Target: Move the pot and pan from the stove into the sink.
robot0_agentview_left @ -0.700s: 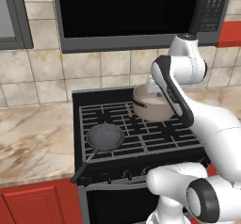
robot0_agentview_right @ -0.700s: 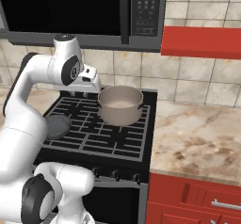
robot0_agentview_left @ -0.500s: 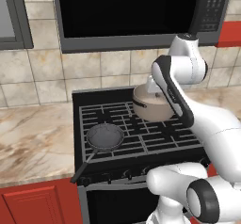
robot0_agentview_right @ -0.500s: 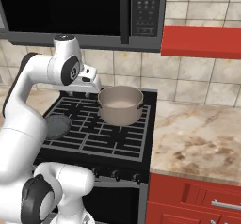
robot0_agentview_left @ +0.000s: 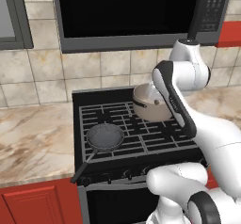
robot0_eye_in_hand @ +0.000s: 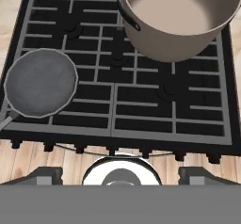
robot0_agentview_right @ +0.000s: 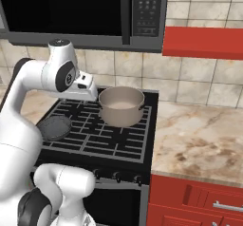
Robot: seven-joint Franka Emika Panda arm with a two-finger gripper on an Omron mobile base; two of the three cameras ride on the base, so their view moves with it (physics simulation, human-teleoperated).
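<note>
The beige pot [robot0_agentview_left: 149,104] [robot0_agentview_right: 121,107] [robot0_eye_in_hand: 176,23] stands on the back right of the black stove [robot0_agentview_left: 141,140] [robot0_agentview_right: 107,142] [robot0_eye_in_hand: 141,100]. Front left on the grates lies the small dark pan [robot0_agentview_left: 104,137] [robot0_agentview_right: 54,127] [robot0_eye_in_hand: 40,82], its thin handle pointing off the front left corner. My gripper [robot0_agentview_right: 93,93] [robot0_eye_in_hand: 120,173] hovers above the stove, just left of the pot's rim. It is open, fingertips [robot0_eye_in_hand: 47,173] wide apart with nothing between them. The sink is out of view.
A black microwave [robot0_agentview_left: 127,11] [robot0_agentview_right: 85,6] hangs close over the stove. Marble counters [robot0_agentview_left: 33,138] [robot0_agentview_right: 199,139] flank it on both sides. A red upper cabinet [robot0_agentview_right: 204,42] juts out at the right, with red lower cabinets [robot0_agentview_right: 194,201] below.
The hand has dipped slightly beside the pot. Pot and pan have not moved, and the gripper stays open.
</note>
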